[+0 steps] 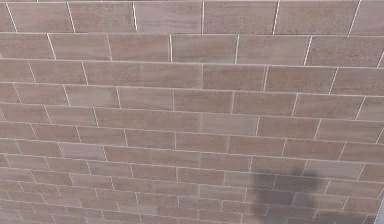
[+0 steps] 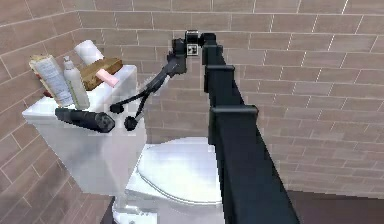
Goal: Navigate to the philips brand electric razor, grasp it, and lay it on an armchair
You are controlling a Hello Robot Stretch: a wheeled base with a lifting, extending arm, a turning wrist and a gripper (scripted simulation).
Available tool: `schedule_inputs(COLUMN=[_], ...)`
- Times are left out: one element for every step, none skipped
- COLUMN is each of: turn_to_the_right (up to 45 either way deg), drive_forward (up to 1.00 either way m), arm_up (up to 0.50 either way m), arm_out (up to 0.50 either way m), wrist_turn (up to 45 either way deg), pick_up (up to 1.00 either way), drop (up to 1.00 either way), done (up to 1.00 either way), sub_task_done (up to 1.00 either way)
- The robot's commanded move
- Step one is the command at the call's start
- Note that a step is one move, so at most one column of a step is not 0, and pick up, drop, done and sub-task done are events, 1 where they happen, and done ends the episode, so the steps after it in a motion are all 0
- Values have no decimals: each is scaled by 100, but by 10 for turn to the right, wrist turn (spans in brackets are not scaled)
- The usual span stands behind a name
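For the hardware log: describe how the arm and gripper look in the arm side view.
The arm is a dark, square-sectioned bar. At its far end sits one small white square with black marks. The gripper has a dark body and two thin dark fingers.

Arm well out, claw aslant down-left at its far end.

You get no readable text: the one small white square at the dark arm bar's far end bears only black marks, and any print on the pale bottles is too small.
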Motion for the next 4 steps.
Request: schedule_inputs(turn_to_the_right=[0,-450,-450,-450], drive_forward=[0,0,0,0], arm_up=[0,0,0,0], arm_out=[-48,0,0,0], wrist_turn=[0,0,0,0], pick_up=[0,0,0,0], drop=[0,0,0,0], done=[0,0,0,0], sub_task_done=[0,0,0,0])
